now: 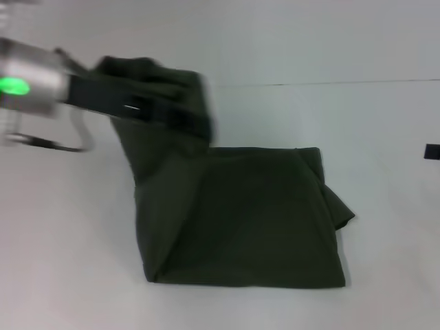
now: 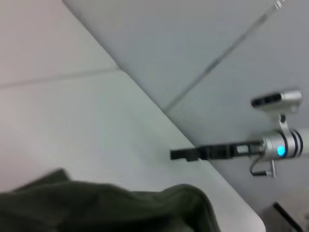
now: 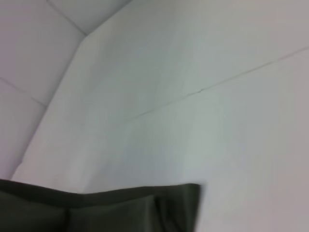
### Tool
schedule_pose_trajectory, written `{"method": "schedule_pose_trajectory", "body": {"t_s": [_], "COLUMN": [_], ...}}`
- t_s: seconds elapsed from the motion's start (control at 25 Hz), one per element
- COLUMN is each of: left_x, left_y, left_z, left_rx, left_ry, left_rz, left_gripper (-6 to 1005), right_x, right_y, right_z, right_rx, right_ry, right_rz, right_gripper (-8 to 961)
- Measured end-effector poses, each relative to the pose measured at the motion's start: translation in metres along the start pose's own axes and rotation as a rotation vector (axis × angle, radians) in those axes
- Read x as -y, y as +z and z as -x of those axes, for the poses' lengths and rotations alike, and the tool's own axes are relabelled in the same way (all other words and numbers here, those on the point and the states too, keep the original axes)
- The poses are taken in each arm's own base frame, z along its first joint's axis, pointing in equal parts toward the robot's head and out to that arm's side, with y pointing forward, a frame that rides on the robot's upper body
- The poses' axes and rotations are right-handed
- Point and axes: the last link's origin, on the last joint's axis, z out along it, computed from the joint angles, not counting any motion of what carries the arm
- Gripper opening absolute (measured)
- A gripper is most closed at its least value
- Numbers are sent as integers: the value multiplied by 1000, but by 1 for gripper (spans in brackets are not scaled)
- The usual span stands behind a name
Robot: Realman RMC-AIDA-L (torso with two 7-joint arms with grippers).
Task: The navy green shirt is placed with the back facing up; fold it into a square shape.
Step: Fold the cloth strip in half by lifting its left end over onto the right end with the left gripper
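The navy green shirt lies partly folded on the white table, dark olive and plain. Its left part is lifted off the table toward the far left. My left gripper is shut on that raised fabric, its black fingers blurred against the cloth. The shirt also fills the lower edge of the left wrist view and of the right wrist view. My right gripper shows only as a black tip at the right edge, away from the shirt. It also shows far off in the left wrist view.
The white table spreads around the shirt, with a thin seam line across its far part. The silver left arm with a green light reaches in from the left.
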Motion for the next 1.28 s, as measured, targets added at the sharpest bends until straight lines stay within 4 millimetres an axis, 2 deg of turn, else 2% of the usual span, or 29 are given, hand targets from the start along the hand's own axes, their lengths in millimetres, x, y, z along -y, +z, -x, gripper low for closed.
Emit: {"method": "schedule_pose_trajectory", "body": {"t_s": [0.12,0.24,0.32,0.44,0.52,0.64,0.72,0.88,1.04,1.12,1.28], "left_x": [-9,-13,-13,-3,2,1,-4,-24,-46,-52,-49], "left_y": [51,108,137,172,181,183,180,160,125,97,58], "left_z": [-4,4,11,27,33,34,31,18,14,22,48], "left_rx": [53,113,150,207,205,165,130,48,-44,-116,-229], "left_ry": [12,-3,-12,-56,-91,-138,-168,-140,27,135,244], "left_rz": [13,-8,-37,-124,-160,-136,-82,87,291,401,501], "left_gripper": [15,15,15,32,109,225,261,333,406,442,633], "right_x": [6,9,10,10,9,8,8,8,8,7,3], "right_y": [-5,-8,-8,-8,-7,-6,-6,-5,-5,-6,-9], "right_z": [-4,-6,-6,-5,-4,-5,-5,-5,-5,-5,-3], "right_rx": [7,16,19,19,16,11,9,10,11,14,32], "right_ry": [19,30,32,31,27,25,24,25,27,26,0], "right_rz": [-17,-27,-31,-31,-29,-26,-26,-28,-25,-16,15], "right_gripper": [921,921,921,921,920,920,920,920,920,920,920]}}
